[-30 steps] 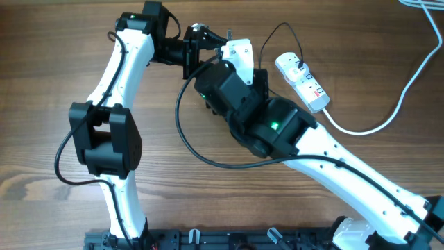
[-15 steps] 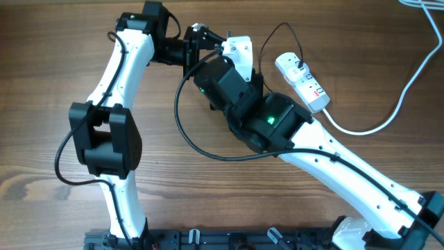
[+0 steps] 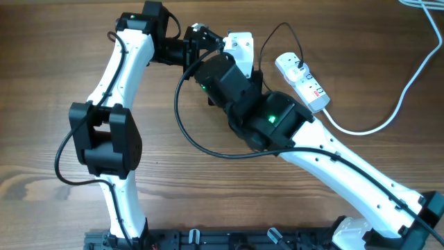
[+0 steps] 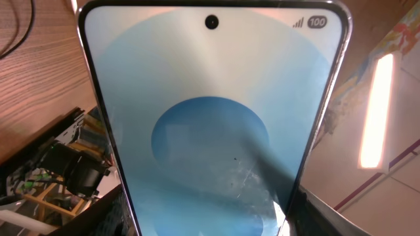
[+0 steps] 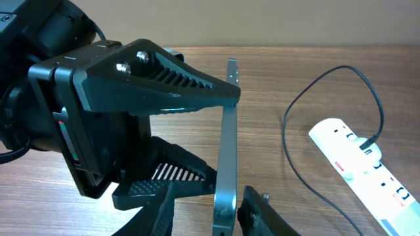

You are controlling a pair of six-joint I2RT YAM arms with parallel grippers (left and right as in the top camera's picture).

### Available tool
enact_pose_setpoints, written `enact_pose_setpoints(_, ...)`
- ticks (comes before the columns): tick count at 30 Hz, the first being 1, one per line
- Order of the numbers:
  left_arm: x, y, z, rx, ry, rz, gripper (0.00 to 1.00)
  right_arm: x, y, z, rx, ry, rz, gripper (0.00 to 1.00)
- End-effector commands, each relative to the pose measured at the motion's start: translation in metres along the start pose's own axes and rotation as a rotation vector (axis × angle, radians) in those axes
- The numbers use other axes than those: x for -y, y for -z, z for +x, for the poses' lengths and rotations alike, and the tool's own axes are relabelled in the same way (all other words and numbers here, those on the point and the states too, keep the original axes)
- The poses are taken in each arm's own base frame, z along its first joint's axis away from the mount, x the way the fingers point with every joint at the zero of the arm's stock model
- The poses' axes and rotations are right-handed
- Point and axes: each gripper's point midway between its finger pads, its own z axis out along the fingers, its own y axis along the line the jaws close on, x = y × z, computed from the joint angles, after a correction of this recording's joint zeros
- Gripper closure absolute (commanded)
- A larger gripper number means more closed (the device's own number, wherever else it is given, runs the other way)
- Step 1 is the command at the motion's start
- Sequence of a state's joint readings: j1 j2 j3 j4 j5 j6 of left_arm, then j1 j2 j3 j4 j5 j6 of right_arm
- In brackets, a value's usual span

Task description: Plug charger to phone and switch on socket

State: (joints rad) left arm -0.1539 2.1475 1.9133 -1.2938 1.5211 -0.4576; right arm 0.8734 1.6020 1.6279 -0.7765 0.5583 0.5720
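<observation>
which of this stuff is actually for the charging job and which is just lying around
For the job:
phone, gripped in the left tool
charger cable, thin and black
socket

Just lying about:
thick white cord trailing from the socket
robot's own black cable

The table (image 3: 41,83) is brown wood with the grain running side to side, and only 3 things lie on it, all toward the far right. 1 white power strip (image 3: 302,82) lies flat at a slant, its thick white cord (image 3: 399,111) curving off its near end and away to the right edge. The thin black charger cable (image 3: 283,24) is plugged into the strip and loops over the wood just beside it.
</observation>
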Motion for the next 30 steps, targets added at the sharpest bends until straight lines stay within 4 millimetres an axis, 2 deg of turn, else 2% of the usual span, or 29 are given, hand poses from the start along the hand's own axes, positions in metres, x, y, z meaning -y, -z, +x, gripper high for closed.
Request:
enact_pose_setpoints(1, 0.026, 0.0047, 0.0175, -0.019, -0.074, 0.052, 0.38, -0.0001, -0.0022, -0.01, 0.019, -0.026, 0.007, 0.66)
enact_pose_setpoints(7, 0.0257, 0.0047, 0.018, -0.019, -0.067, 0.052, 0.38, -0.0013, -0.0074, -0.006, 0.009, -0.019, 0.014, 0.67)
enact_pose_setpoints(16, 0.0257, 0.0047, 0.018, -0.019, -0.067, 0.052, 0.37, -0.0018, -0.0074, -0.0068, 0.012, -0.021, 0.012, 0.79)
enact_pose_setpoints(30, 0.0257, 0.0047, 0.018, -0.019, -0.067, 0.052, 0.37, -0.0027, -0.0109, -0.0042, 0.005, -0.019, 0.017, 0.82)
